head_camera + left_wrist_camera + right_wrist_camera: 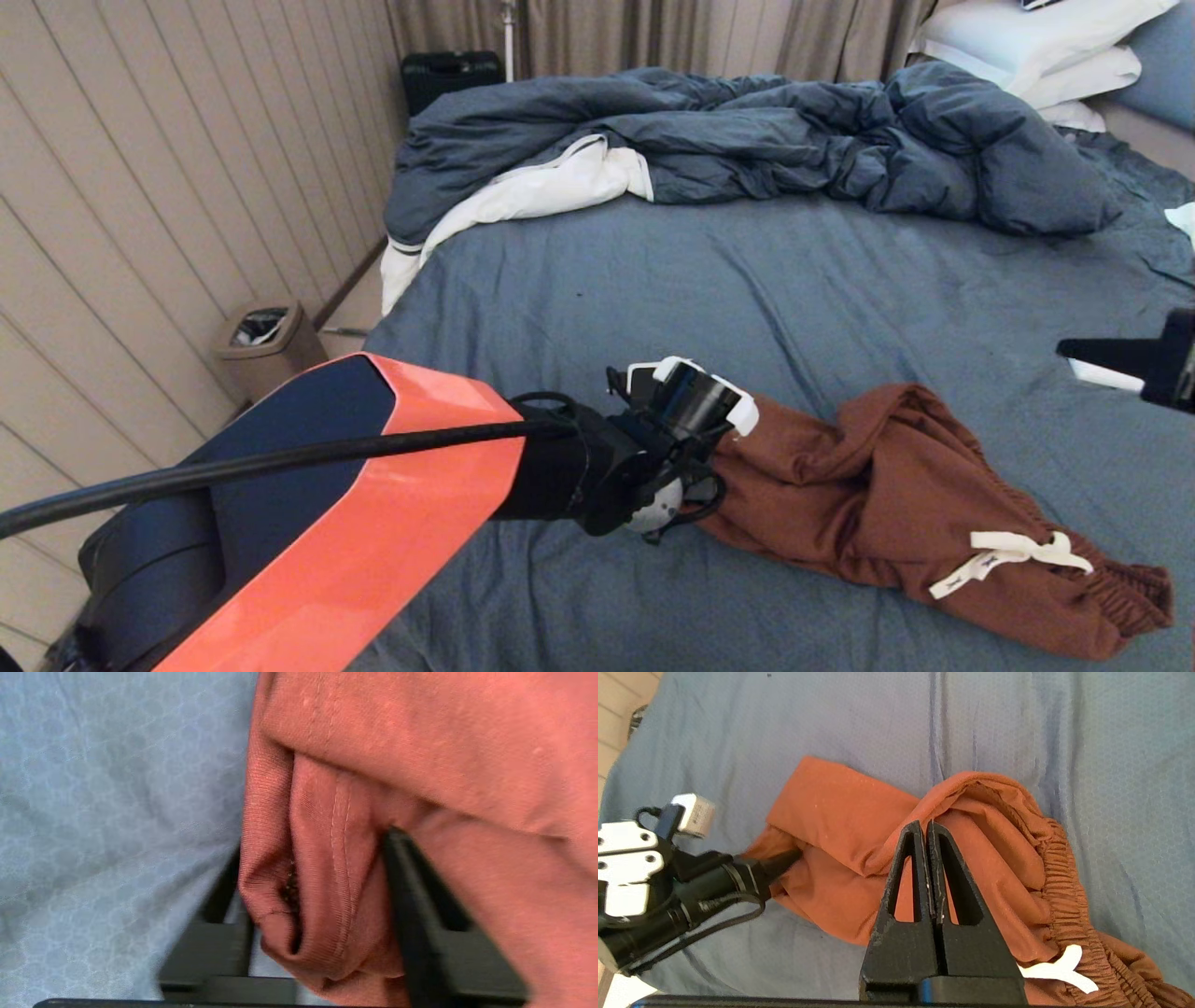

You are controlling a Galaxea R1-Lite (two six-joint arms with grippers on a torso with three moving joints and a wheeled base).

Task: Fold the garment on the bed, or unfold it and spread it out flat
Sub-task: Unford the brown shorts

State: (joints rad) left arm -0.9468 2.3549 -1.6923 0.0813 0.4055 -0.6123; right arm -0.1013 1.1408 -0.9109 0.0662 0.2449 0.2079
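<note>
Garment [896, 504]: lying bunched on the bed [709, 280] — long axis running left-right, waistband rightward.
Left gripper [327, 896]: pinching the leg hem.
Right gripper [927, 835]: hovering, fingers pressed together — holding nothing.

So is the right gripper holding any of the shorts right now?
No, the right gripper is shut on nothing, hovering above the shorts, which the left gripper holds.

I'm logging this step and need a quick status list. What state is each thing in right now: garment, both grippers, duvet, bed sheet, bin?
garment: crumpled, lying on the sheet, one leg end gripped, drawstring loose.
left gripper: shut on the garment's hem fold.
right gripper: shut, empty, held above the garment.
duvet: rumpled in a heap at the far side, white lining showing.
bed: sheet wrinkled.
bin: open-topped, lined, on the floor beside the bed.
</note>
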